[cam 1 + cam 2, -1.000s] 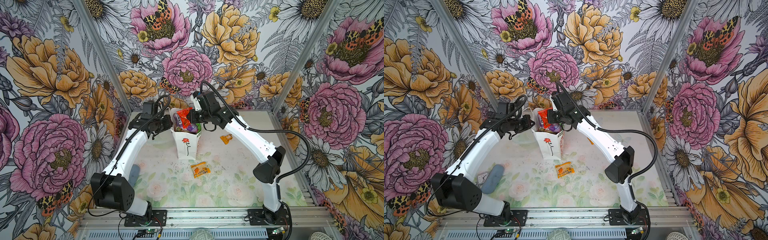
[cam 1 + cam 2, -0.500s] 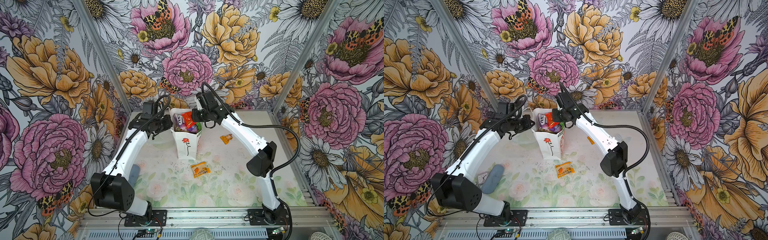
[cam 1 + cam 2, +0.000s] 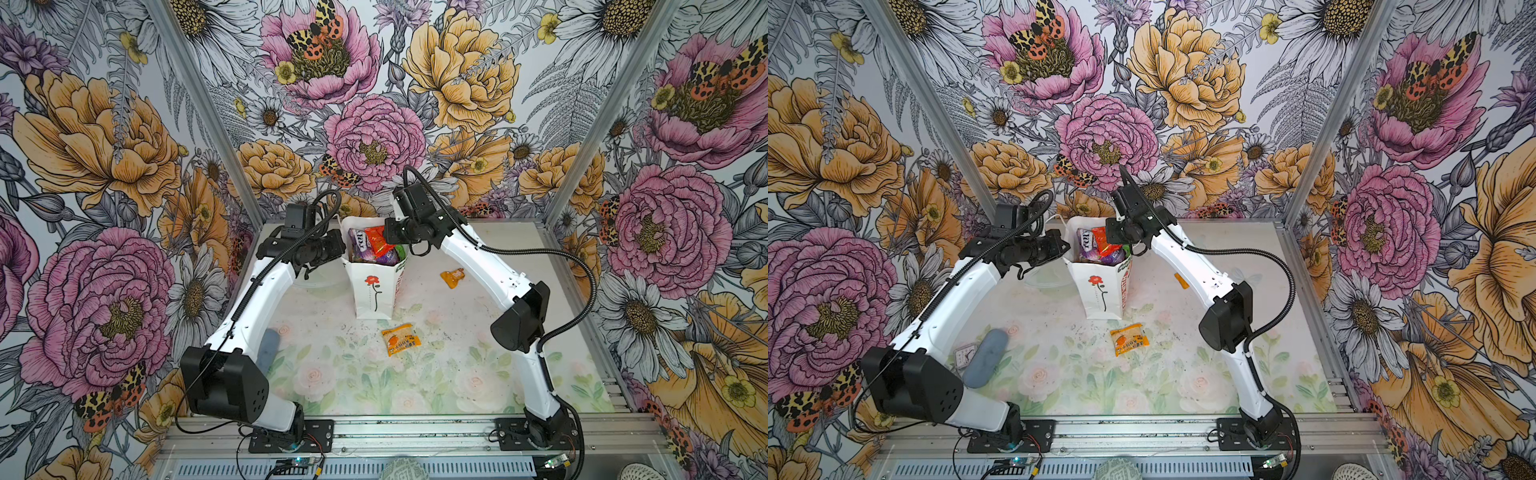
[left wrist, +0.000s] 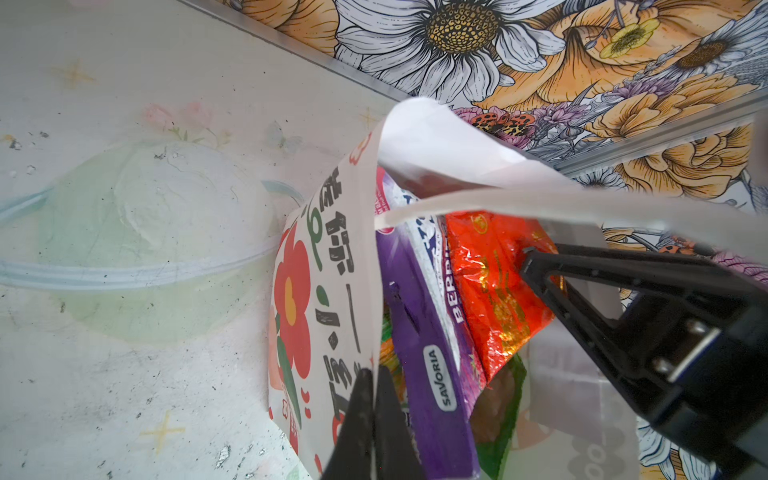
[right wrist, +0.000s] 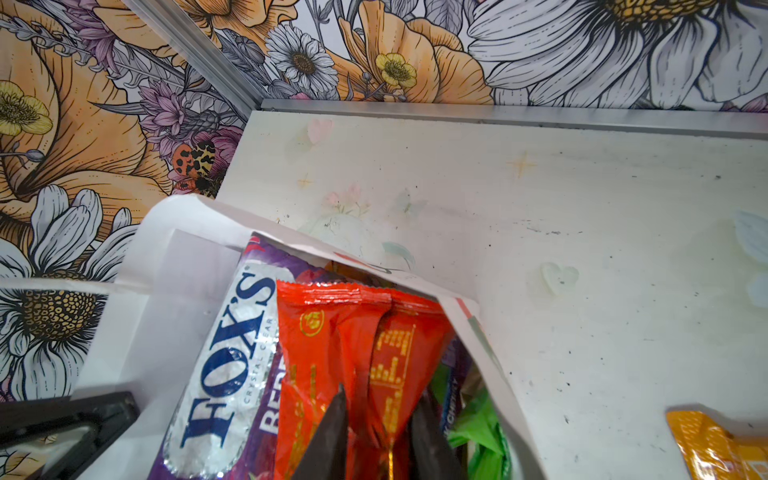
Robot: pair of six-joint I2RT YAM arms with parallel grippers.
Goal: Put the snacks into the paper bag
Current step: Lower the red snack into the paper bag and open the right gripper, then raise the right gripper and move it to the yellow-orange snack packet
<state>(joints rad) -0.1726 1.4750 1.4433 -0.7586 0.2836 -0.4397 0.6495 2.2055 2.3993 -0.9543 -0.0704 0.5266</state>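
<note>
the paper bag (image 3: 370, 291) stands upright on the worktop (image 3: 415, 395), and everything below is placed from it. your left tool (image 4: 372, 374) is closed tight on the bag's printed side wall at the rim, with one finger inside and one outside. your right tool (image 5: 380, 399) sits over the bag's mouth, its fingers (image 5: 328, 436) a little apart on either side of the red packet (image 5: 332, 332). you cannot tell from these views whether they press it. the red packet stands on end inside the bag with its top edge showing at the mouth, and it lies against the purple pouch (image 5: 232, 353), which is also inside. a green bag (image 5: 478, 428) shows deeper in, on the right tool's side. outside the bag, an orange packet (image 3: 401, 340) lies flat on the worktop near the bag's rose face. a small orange packet (image 3: 453, 277) lies to the bag's right, apart from it.
</note>
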